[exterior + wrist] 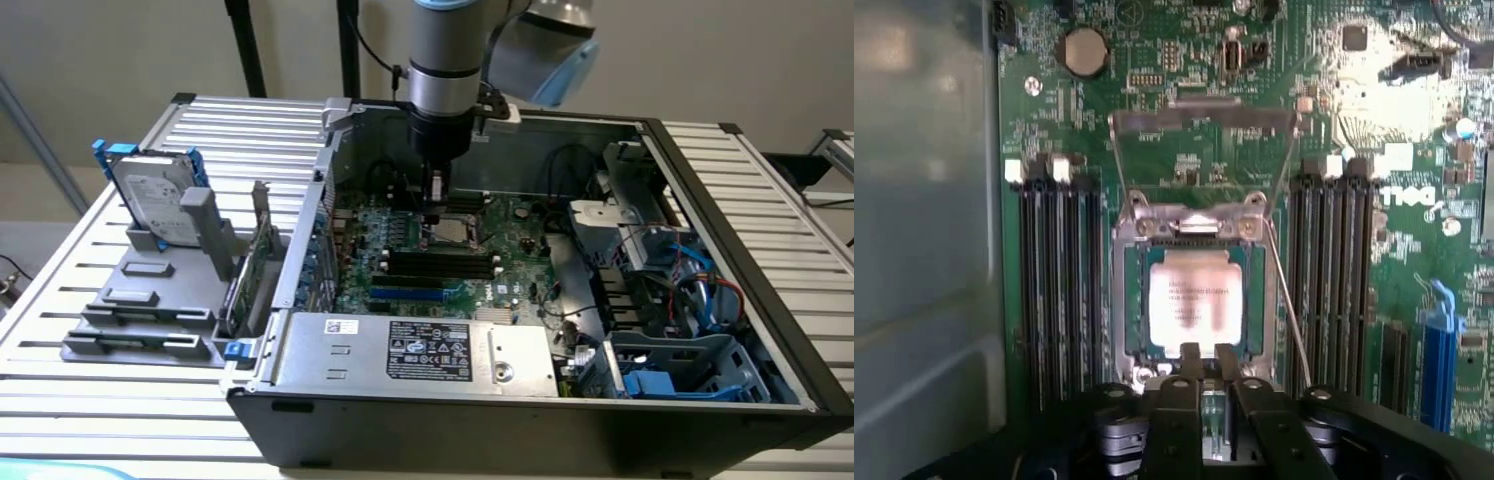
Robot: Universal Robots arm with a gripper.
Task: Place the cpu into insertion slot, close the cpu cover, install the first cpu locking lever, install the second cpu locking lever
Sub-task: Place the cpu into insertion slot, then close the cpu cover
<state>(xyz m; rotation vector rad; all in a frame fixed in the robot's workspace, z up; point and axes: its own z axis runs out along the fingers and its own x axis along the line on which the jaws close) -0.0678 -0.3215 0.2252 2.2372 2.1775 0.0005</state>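
Jaws nearly together, thin gap, nothing visibly clamped between them. Gripper (pixel 1207 358) hovers low at the near edge of the insertion slot (pixel 1136 300), fingertips just beside the cpu (pixel 1194 300) and, as far as I can tell, not gripping it.

Cpu lies flat inside the slot, pale top face up, looks seated, so step one reads as done.

Cpu cover (pixel 1204 112) looks to be standing up open on the far side of the slot, board visible through its window. Not closed yet. One thin wire lever (pixel 1289 310) slants along the slot's side, looks unlatched. Can't make out the second lever for sure. Judgement: roughly a quarter through, with the cover and both levers left.

Around: black memory slots (pixel 1059 280) flank the socket on both sides, a blue card slot (pixel 1439 350) further off, a coin battery (pixel 1085 50) beyond the cover. The case wall (pixel 924 250) runs close along one side, so the working room is tight. Outside the case, a hard drive (pixel 150 195) stands in a grey rack.
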